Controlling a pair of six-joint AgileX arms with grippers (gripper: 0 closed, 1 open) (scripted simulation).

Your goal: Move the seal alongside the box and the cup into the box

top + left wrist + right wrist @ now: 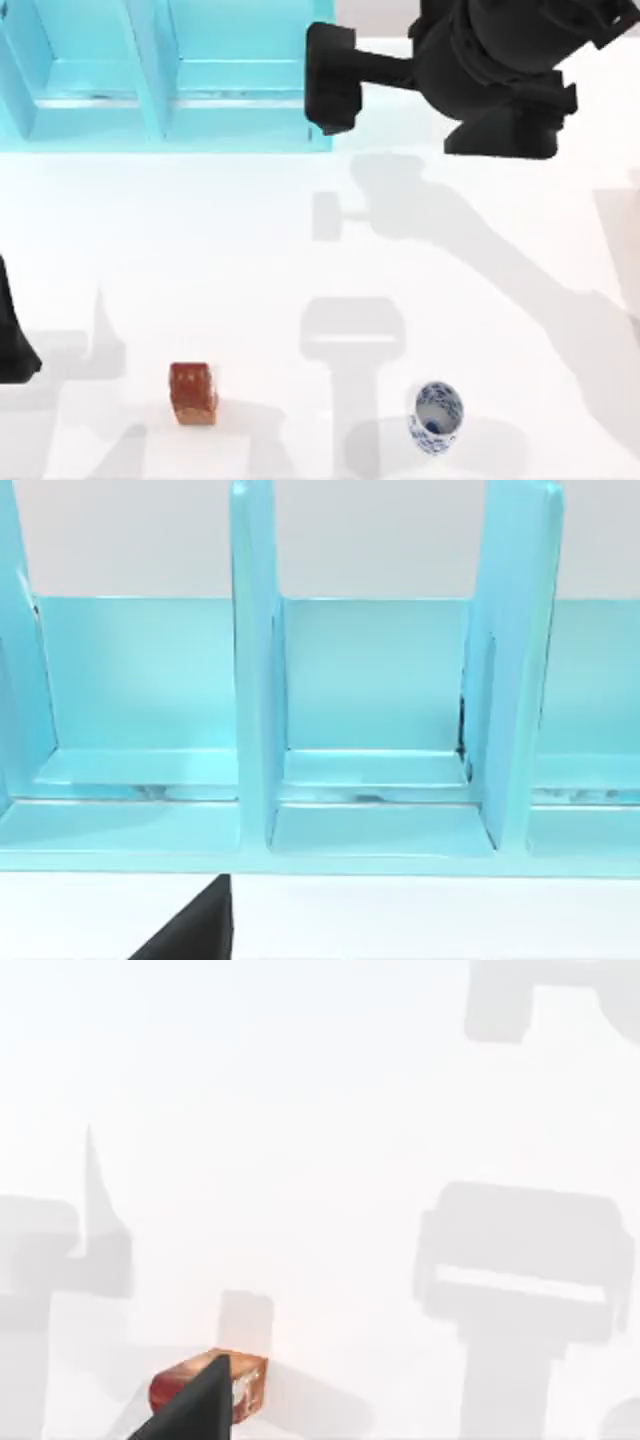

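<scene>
Right arm (480,70) sits up by the box (150,90) (can't tell its grip); probably swing down over the cup (436,418), seal (193,393) untouched.

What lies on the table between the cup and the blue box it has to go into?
Nothing visible: the top view shows bare white table and shadows between the cup at the near edge and the box at the far left. The seal stands off to the cup's left.
</scene>
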